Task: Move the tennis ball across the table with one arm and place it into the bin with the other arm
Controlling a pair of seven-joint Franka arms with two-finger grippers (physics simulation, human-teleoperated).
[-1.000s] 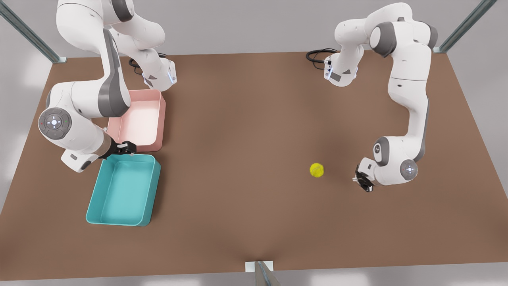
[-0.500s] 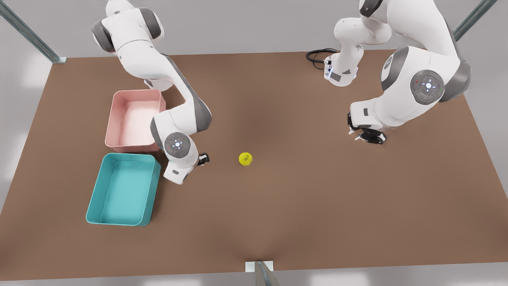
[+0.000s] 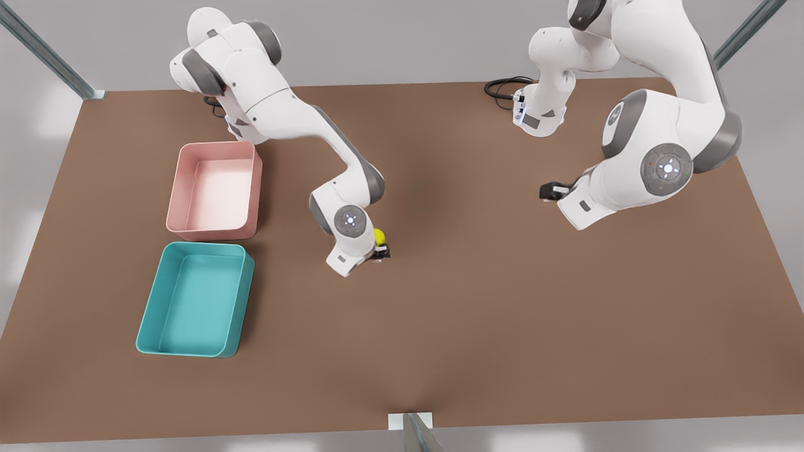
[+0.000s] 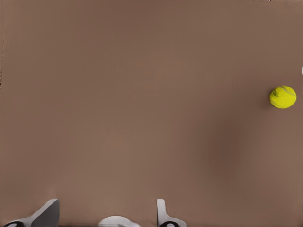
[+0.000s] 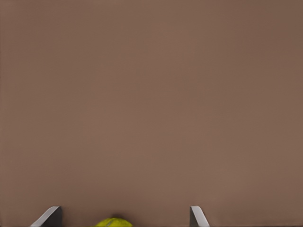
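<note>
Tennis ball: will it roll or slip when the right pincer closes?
Likely rolls if nudged: the tennis ball is round, loose on the flat table. Its fuzzy surface probably grips well in the open right pincer straddling it. The left pincer waits open.

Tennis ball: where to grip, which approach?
Grip the tennis ball across its middle, coming straight down from above. It is round and lies on the bare table with nothing beside it, so any finger direction would likely work. The right gripper hangs over it, fingers open on either side. The left gripper waits, open, far off.
</note>
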